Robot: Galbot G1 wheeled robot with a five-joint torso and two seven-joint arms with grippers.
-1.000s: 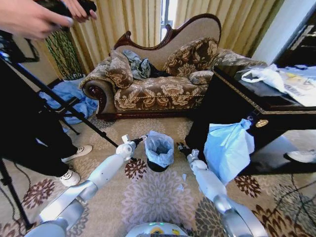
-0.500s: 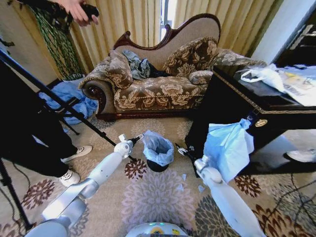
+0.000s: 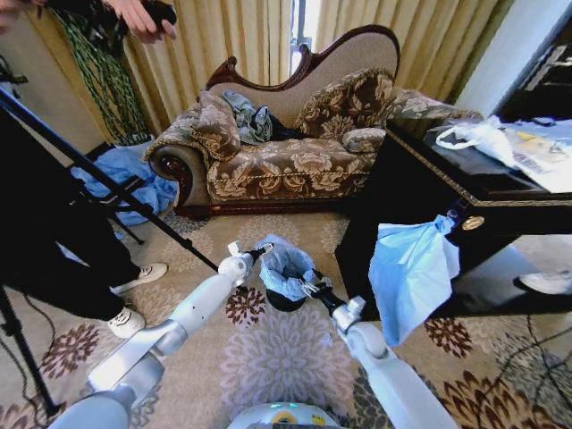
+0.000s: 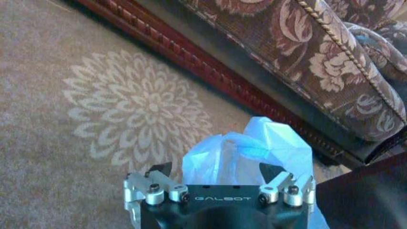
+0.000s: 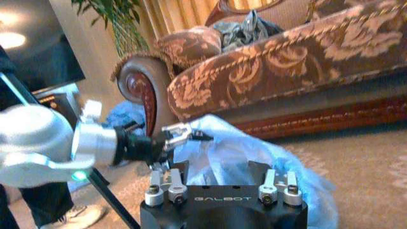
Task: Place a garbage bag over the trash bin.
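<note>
On a floral carpet point(image 3: 277, 357) in front of a patterned sofa point(image 3: 286, 152), we see the small black trash bin point(image 3: 284, 301) standing upright with the light-blue garbage bag point(image 3: 288, 266) bunched over its top, the plastic crumpled and puffed above the rim rather than pulled smooth. Our left gripper point(image 3: 264, 248) reaches in from the left and sits at the bag's upper left edge; in the left wrist view its jaws stand wide, one to each side of the blue plastic point(image 4: 254, 152), with the left gripper point(image 4: 216, 172) not closed on anything we can make out. Our right gripper point(image 3: 311, 284) comes in from the right and meets the bag's right side near the bin's rim; in the right wrist view the right gripper point(image 5: 219, 175) has its jaws spread apart with the bag point(image 5: 241, 157) directly ahead of them, and the left gripper point(image 5: 184, 136) shows at the far edge of the plastic. To the right of the bin stands a dark table point(image 3: 465, 188), with a larger bunch of light-blue plastic point(image 3: 411, 268) hanging at its front and a white plastic bag point(image 3: 478, 136) lying on top
</note>
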